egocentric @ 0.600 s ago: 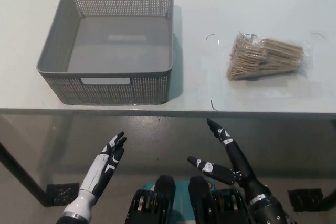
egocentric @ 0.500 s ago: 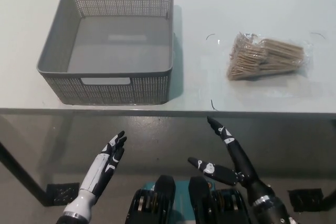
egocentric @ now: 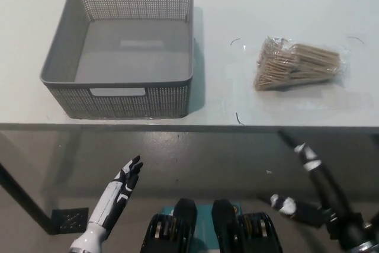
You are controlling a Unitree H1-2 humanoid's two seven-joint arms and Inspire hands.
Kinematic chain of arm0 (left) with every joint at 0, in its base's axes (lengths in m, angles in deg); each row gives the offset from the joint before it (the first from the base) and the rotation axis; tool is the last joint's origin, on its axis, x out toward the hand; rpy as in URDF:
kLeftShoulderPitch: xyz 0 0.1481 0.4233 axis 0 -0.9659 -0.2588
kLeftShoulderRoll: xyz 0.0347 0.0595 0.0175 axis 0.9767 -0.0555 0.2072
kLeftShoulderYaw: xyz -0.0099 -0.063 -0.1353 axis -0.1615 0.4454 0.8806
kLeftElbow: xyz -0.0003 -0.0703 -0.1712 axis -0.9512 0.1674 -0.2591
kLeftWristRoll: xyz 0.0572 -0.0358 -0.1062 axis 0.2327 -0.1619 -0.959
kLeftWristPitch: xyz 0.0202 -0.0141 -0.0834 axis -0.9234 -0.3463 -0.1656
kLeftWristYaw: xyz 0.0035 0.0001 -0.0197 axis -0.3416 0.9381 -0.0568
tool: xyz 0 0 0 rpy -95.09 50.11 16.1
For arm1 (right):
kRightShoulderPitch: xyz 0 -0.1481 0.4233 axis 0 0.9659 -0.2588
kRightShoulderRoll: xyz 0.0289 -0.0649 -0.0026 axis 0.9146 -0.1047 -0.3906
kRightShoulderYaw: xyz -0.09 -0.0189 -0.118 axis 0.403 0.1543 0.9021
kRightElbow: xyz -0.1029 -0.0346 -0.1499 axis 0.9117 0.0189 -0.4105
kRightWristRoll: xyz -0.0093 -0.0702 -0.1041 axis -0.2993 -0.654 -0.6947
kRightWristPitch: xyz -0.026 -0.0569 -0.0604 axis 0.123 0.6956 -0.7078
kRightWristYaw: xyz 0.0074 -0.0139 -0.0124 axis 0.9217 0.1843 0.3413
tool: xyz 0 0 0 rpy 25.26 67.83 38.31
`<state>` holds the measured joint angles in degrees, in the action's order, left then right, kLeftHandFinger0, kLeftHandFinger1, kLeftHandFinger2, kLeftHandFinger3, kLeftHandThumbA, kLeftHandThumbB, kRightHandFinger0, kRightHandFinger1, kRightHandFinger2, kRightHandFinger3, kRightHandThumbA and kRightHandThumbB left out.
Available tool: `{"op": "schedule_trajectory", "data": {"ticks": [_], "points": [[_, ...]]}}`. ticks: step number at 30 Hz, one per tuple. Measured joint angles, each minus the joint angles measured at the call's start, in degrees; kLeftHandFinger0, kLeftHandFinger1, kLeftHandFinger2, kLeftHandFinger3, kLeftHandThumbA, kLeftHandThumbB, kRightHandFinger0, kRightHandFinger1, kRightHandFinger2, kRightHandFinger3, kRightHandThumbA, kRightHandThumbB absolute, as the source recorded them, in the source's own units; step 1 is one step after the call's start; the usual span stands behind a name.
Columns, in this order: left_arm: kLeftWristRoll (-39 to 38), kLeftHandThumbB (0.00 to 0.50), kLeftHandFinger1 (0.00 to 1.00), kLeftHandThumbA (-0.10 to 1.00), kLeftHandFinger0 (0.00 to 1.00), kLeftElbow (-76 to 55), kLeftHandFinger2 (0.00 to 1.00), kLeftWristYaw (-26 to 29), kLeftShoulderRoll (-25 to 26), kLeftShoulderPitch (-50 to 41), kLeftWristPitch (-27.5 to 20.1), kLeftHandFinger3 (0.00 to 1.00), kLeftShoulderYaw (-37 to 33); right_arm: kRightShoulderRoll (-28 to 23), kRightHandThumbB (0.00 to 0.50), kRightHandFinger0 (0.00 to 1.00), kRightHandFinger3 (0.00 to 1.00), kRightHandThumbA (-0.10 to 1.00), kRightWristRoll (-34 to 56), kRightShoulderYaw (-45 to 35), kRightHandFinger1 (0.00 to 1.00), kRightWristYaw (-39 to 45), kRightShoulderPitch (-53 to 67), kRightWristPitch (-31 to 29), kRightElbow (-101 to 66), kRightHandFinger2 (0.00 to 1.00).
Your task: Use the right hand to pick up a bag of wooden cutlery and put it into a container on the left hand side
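Counter, pale and matte, fills the upper half of the head view; its front edge runs straight across the middle. Below that edge lies grey floor, crossed at lower left by a dark slanting bar with a small black perforated plate beside it. Grey perforated container, square and open-topped with a handle slot in the near and far walls, stands on the counter's left part and has nothing inside. Clear bag of wooden cutlery lies flat on the counter's right part, well apart from the container, with thin dark marks on the surface between them. Black right hand hangs below the counter edge at lower right, fingers spread wide and holding nothing. White left hand rests low at lower left, fingers extended, also holding nothing.
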<state>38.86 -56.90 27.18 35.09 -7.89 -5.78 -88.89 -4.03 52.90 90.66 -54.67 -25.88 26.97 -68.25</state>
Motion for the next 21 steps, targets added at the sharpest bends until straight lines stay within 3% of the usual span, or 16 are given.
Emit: {"op": "schedule_trajectory", "data": {"ticks": [5, 8, 10, 13, 21], "points": [[0.0, 0.287, 1.0, 1.0, 1.0, 0.0, 1.0, -0.3, 0.0, 0.0, 0.0, 1.0, 0.1, -4.6, 0.472, 1.0, 1.0, 0.98, -2.3, -3.6, 1.0, 1.1, -6.1, 5.2, -3.0, 1.0], [-0.1, 0.287, 1.0, 1.0, 1.0, 0.0, 1.0, -0.3, 0.0, 0.0, -0.1, 1.0, 0.1, -8.5, 0.467, 1.0, 1.0, 0.86, -4.7, -4.7, 1.0, 2.2, -11.5, 8.7, -3.8, 1.0], [-0.3, 0.29, 1.0, 1.0, 1.0, 0.0, 1.0, -0.4, 0.0, 0.0, -0.1, 1.0, 0.1, -11.0, 0.499, 1.0, 1.0, 0.83, -6.0, -5.1, 1.0, 3.3, -15.2, 11.2, -3.8, 1.0], [-0.4, 0.291, 1.0, 1.0, 1.0, 0.0, 1.0, -0.4, 0.0, -0.1, -0.1, 1.0, 0.1, -15.1, 0.496, 1.0, 1.0, 0.68, -8.1, -5.1, 1.0, 5.3, -21.6, 15.0, -2.8, 1.0], [-0.5, 0.276, 1.0, 1.0, 1.0, 0.1, 1.0, -0.6, 0.0, 0.0, -0.3, 1.0, 0.0, -21.9, 0.5, 1.0, 1.0, 0.74, -12.5, 0.9, 1.0, 12.0, -38.0, 21.3, 10.0, 1.0]]}}
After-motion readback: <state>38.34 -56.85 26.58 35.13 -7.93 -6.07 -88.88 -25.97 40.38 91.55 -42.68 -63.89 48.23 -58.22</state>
